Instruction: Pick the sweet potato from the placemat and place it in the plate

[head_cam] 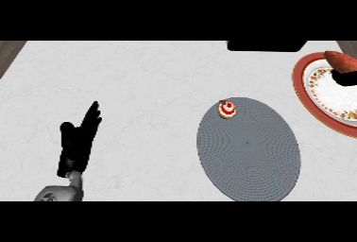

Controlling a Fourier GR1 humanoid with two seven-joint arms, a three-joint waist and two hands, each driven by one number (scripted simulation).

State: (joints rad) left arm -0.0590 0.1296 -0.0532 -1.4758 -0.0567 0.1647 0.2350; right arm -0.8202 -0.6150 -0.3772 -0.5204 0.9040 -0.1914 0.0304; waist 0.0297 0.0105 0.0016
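Reddish-brown sweet potato (340, 58) at the far rim of the red-bordered white plate (327, 101).
Black right hand (346, 78) is just beside it, its hold impossible to tell; let go here, it could roll off. Black left hand (78, 137) rests open, well left of the plate.

One sweet potato (340, 59), one plate (333, 97), one placemat (251, 151), one small cake (227, 109)

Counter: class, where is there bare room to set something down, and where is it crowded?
Bare counter lies between the left hand and the placemat, up to the dark object at the top. The placemat below the small cake is free. Crowded: the right edge, with plate, sweet potato and right hand.
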